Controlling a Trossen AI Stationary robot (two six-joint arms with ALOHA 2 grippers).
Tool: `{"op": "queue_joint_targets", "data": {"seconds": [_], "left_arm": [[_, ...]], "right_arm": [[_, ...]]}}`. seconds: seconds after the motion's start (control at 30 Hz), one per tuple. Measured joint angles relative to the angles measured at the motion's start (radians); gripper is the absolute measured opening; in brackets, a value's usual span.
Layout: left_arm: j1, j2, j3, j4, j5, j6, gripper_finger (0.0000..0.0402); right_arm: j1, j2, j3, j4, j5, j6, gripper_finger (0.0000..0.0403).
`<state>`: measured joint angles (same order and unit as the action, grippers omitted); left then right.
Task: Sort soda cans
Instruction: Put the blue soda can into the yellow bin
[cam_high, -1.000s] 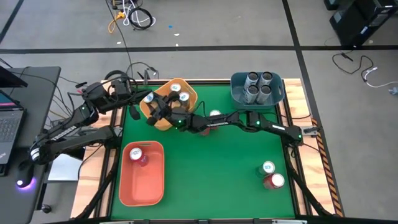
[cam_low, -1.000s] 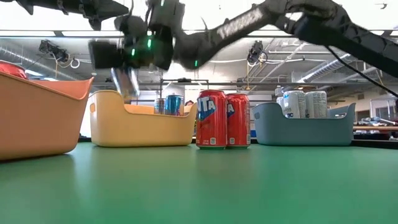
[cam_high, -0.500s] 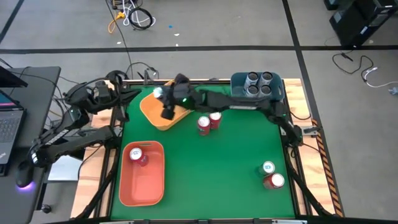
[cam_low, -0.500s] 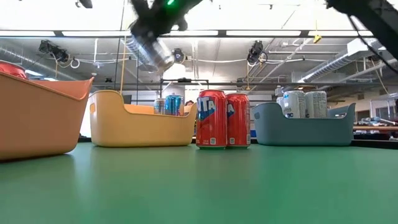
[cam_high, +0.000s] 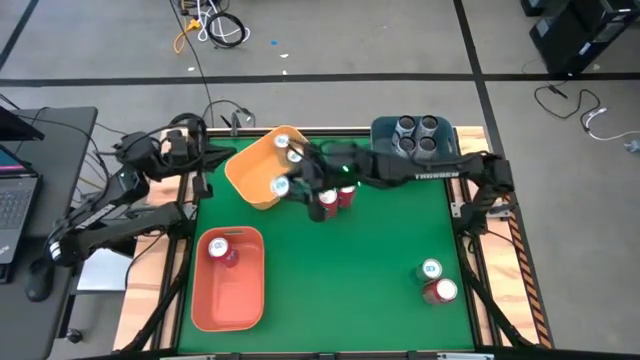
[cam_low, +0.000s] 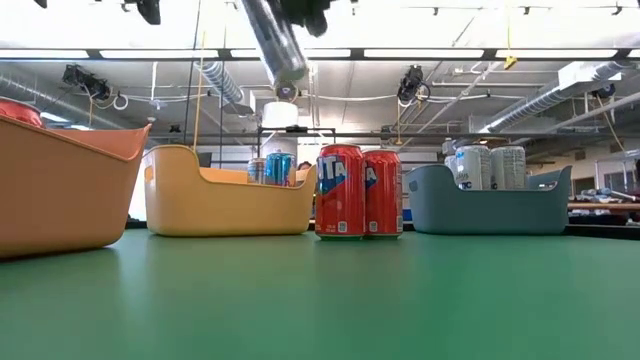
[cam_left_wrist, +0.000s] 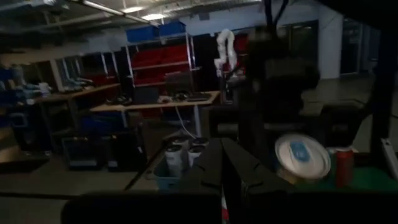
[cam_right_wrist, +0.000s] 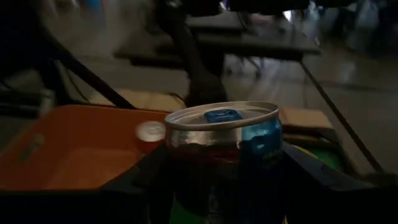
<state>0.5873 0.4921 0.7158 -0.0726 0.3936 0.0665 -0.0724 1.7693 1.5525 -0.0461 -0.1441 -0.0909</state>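
Note:
My right gripper (cam_high: 297, 186) reaches in from the table's right and is shut on a soda can (cam_right_wrist: 225, 144) with a silver top and a blue mark. It holds the can high over the near rim of the yellow bin (cam_high: 258, 170), which has two more cans in it. Two red cans (cam_high: 335, 197) stand upright on the mat just right of the bin. My left gripper (cam_left_wrist: 224, 171) is shut on nothing and hovers at the table's far left corner (cam_high: 205, 162). My right gripper pinches the can's side wall (cam_right_wrist: 166, 163) between its two fingers, below the top rim. The fingers come nearly level from the table's right, across the can. The can (cam_low: 276, 42) is lifted clear, tilted with its top leaning toward the table's left.
A blue bin (cam_high: 414, 150) at the far right holds several silver cans. An orange bin (cam_high: 232, 290) at the near left holds one red can. A teal-topped can (cam_high: 431, 270) and a red can (cam_high: 441, 291) stand at the near right. Green mat lies open in the middle.
My right gripper has risen out of the yellow bin with the can and moved a little toward the table's right and near edge. It has tipped from pointing down to nearly level. The can is lifted clear of the bin and now leans.

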Motion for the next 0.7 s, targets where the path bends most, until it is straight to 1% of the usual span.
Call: {"op": "queue_joint_targets", "data": {"seconds": [0.1, 0.17, 0.23, 0.3, 0.37, 0.43, 0.53, 0.6, 0.7], "left_arm": [[0.0, 0.026, 0.0, 0.011, 0.039, -0.018, 0.0], [-0.004, 0.05, 0.0, 0.023, 0.08, -0.03, 0.0], [-0.022, 0.084, 0.0, 0.03, 0.109, -0.04, 0.0], [-0.051, 0.123, 0.0, 0.031, 0.119, -0.039, 0.0], [-0.089, 0.164, -0.001, 0.034, 0.117, -0.016, 0.0], [-0.132, 0.205, -0.002, 0.061, 0.117, 0.002, 0.0], [-0.204, 0.262, -0.002, 0.095, 0.114, 0.018, 0.0], [-0.257, 0.301, -0.002, 0.114, 0.091, 0.036, 0.0], [-0.33, 0.358, -0.002, 0.143, 0.037, 0.04, 0.0]], "right_arm": [[0.019, -0.051, -0.267, 0.379, -0.026, 0.075, 0.0214], [0.041, -0.061, -0.419, 0.657, -0.015, 0.122, 0.0214], [0.069, -0.048, -0.534, 0.872, 0.049, 0.148, 0.0214], [0.098, -0.023, -0.625, 1.001, 0.136, 0.15, 0.0214], [0.123, -0.002, -0.682, 1.076, 0.21, 0.1, 0.0214], [0.138, -0.001, -0.711, 1.116, 0.271, 0.09, 0.0214], [0.155, -0.006, -0.749, 1.125, 0.282, 0.119, 0.0214], [0.169, -0.002, -0.775, 1.102, 0.286, 0.121, 0.0214], [0.183, -0.002, -0.802, 1.118, 0.292, 0.141, 0.0214]]}}
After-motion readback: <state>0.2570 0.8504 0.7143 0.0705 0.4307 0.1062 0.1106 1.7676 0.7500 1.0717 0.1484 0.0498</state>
